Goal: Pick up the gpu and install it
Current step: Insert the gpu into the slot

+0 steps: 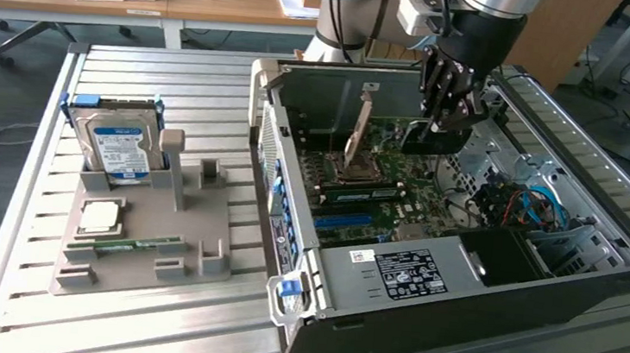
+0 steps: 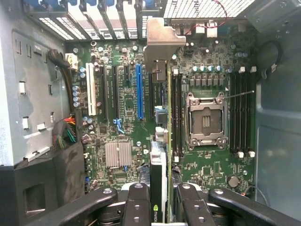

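Slatted metal table (image 1: 162,326) bearing an open computer case (image 1: 582,289), with office desks (image 1: 228,3) behind it. The arm (image 1: 488,2) is shown reaching straight down into the case from above, with the gripper (image 1: 450,124) directed at the motherboard (image 2: 127,103). The fingers (image 2: 138,202) are seen partly closed and clamped on the gpu (image 2: 159,162), one on each face. The card is held on edge inside the case, over the motherboard, between the blue slot (image 2: 139,92) and the CPU socket (image 2: 206,120). Whether its lower edge meets a slot cannot be told, since the card itself hides the contact. The gpu (image 1: 429,140) is viewed edge-on as a thin green board with a black cooler carrying a green logo, and its pale metal bracket is turned toward the case's rear wall
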You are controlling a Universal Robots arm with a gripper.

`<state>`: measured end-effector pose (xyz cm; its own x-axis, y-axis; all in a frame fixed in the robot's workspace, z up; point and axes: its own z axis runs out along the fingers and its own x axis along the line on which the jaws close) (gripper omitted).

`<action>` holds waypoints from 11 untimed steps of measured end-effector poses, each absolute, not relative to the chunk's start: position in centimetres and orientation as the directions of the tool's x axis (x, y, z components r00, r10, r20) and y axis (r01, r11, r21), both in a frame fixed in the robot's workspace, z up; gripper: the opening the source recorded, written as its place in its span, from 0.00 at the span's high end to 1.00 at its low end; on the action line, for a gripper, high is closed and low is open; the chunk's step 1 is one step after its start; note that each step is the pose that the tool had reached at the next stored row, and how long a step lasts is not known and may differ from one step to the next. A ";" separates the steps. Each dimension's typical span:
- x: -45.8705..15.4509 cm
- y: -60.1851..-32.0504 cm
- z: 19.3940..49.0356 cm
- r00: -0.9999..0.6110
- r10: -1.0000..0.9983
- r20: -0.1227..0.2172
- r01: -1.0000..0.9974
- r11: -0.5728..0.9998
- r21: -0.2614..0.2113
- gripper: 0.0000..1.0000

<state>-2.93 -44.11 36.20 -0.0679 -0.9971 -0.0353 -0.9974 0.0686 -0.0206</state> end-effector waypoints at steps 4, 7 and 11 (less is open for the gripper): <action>-2.9 -44.1 36.1 -0.068 -0.997 -0.036 -0.997 0.069 -0.021 0.73; -2.9 -44.1 35.7 -0.068 -0.997 -0.035 -0.997 0.069 -0.021 0.73; -2.9 -44.1 35.6 -0.068 -0.997 -0.035 -0.997 0.069 -0.021 0.73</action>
